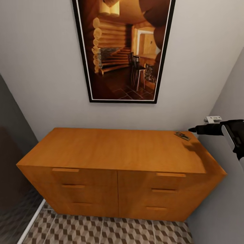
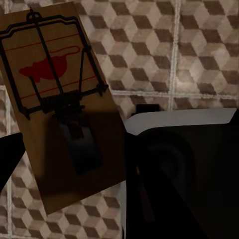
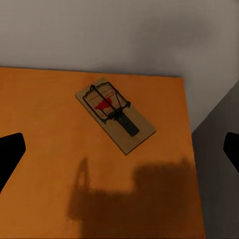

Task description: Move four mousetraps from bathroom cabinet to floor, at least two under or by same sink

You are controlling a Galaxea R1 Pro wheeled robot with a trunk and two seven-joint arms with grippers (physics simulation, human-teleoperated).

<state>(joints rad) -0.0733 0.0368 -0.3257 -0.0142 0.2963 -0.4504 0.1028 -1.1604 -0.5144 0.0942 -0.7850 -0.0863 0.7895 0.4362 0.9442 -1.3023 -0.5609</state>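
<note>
One mousetrap (image 1: 182, 136) lies flat on the top of the cabinet (image 1: 115, 149), near its back right corner. My right gripper (image 1: 191, 129) hovers just right of and above it, open; in the right wrist view the trap (image 3: 115, 113) lies ahead between the spread fingers (image 3: 9, 154). A second mousetrap (image 2: 62, 109) hangs tilted close before my left gripper (image 2: 119, 159), high over the bathroom floor (image 2: 199, 55). One dark finger (image 2: 9, 159) stands wide at the trap's edge, not clamped on it. The sink is out of view.
The cabinet fills a narrow alcove between grey walls, with a large framed picture (image 1: 123, 51) above it. A dark panel (image 1: 13, 176) stands at the left, a small white part of my right gripper in front of the right wall. My own white-and-dark body (image 2: 184, 169) shows beside the left gripper.
</note>
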